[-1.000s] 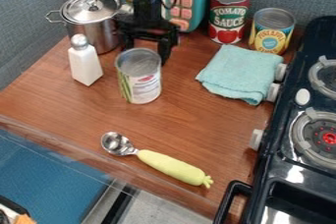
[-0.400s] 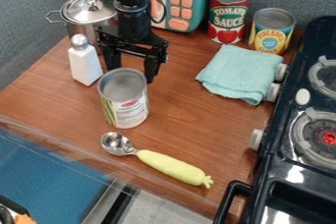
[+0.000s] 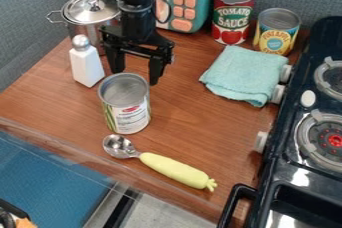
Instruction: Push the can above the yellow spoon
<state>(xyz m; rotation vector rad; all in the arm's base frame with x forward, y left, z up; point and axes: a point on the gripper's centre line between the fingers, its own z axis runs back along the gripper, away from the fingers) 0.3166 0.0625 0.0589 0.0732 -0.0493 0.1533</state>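
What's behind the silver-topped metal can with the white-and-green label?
The black two-finger end effector, fingers apart, over brown wooden countertop. The can hides the patch directly behind its body; can't tell what's there.

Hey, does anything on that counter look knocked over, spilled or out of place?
Nothing stands out. The can near the yellow spoon and the white shaker both stand upright, and the lid sits on the steel pot. The cloth is folded a little unevenly. I see no spill.
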